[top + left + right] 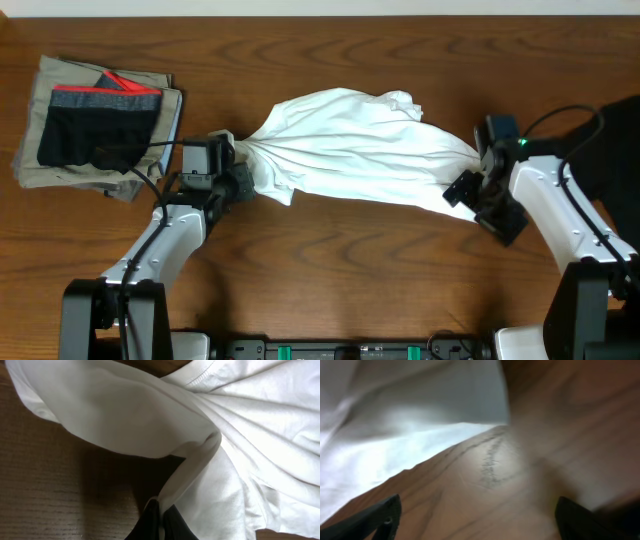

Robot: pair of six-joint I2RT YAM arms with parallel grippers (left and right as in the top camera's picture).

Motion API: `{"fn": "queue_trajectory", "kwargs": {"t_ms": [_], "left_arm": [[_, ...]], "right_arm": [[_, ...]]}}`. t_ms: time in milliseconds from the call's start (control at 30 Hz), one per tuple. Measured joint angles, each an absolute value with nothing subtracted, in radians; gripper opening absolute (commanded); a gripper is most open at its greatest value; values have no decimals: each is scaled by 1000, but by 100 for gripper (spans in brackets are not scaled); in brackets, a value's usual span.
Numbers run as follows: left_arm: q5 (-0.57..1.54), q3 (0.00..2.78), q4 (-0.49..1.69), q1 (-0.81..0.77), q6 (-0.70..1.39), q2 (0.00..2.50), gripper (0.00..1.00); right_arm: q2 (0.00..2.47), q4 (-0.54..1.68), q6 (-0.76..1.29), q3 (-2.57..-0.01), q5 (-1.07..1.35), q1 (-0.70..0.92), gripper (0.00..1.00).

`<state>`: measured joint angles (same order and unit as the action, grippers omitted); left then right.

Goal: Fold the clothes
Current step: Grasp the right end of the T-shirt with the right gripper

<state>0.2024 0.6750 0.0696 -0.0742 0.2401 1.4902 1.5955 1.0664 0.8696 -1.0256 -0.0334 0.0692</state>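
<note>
The white T-shirt (350, 150) lies bunched and stretched across the middle of the table, thin and wrinkled. My left gripper (238, 178) is shut on the shirt's left end. In the left wrist view a fold of cloth (200, 460) runs down into the closed black jaws of that gripper (161, 520). My right gripper (466, 188) sits at the shirt's right end. In the right wrist view it (477, 515) stands wide open over bare wood, with the white shirt (380, 420) off to its upper left. A black garment (620, 140) lies at the right edge.
A pile of folded khaki-grey pieces (35, 100) lies at the far left, with black shorts (95, 130) with a red-and-grey waistband on top. Bare wooden table (350, 270) stretches in front of the shirt.
</note>
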Motion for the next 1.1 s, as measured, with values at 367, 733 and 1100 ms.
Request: {"fn": "queue_trajectory", "kwargs": {"t_ms": [367, 733, 1100], "left_arm": [[202, 675, 70, -74, 240, 1490, 6], [203, 675, 70, -74, 240, 1490, 6], [203, 675, 70, -74, 240, 1490, 6]], "right_arm": [[1596, 885, 836, -887, -12, 35, 84], [1596, 801, 802, -863, -36, -4, 80], [1596, 728, 791, -807, -54, -5, 50]]}}
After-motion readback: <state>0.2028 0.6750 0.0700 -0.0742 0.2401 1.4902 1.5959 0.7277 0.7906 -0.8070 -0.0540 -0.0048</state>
